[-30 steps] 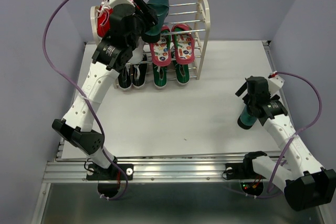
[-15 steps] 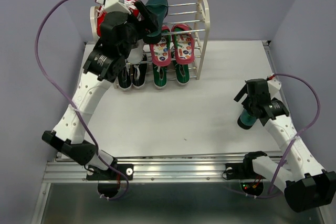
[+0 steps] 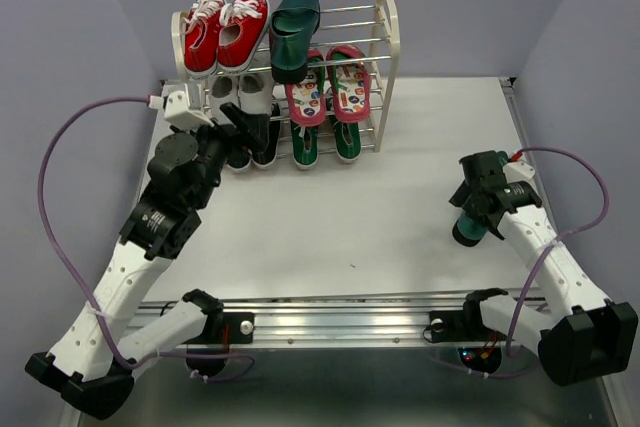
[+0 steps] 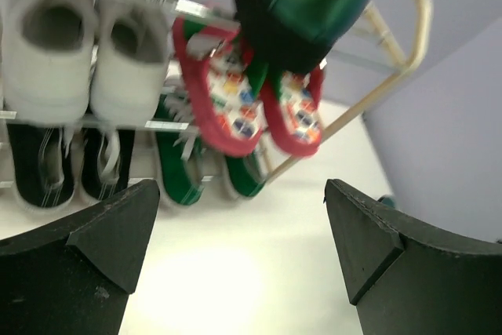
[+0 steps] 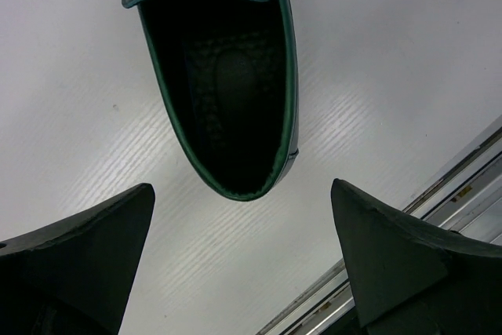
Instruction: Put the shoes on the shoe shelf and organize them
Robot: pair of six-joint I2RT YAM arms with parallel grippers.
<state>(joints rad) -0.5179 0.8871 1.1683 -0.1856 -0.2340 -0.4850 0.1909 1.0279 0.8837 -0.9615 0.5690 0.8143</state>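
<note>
The shoe shelf (image 3: 388, 42) stands at the back of the table. One dark-green heel (image 3: 294, 19) rests on its top tier, seen close in the left wrist view (image 4: 310, 1). Red-strapped flip-flops (image 3: 327, 87) (image 4: 235, 103) lie on the tier below, and green sneakers (image 3: 325, 142) (image 4: 184, 178) sit at the bottom. My left gripper (image 3: 243, 125) (image 4: 239, 225) hangs open and empty in front of the shelf's lower left. The second heel (image 3: 466, 229) (image 5: 220, 76) lies on the table at the right. My right gripper (image 3: 472, 197) (image 5: 243, 217) hovers open just over its heel end.
Red sneakers (image 3: 222, 29) fill the top tier's left half. White sneakers (image 3: 232, 90) (image 4: 51, 60) and black sneakers (image 3: 250, 147) (image 4: 39, 170) sit below them. The table's metal front rail (image 5: 463, 186) runs close to the right-hand heel.
My left gripper opened, left the heel on the top tier and drew back down toward the near left. The right arm shifted only slightly over the other heel.
</note>
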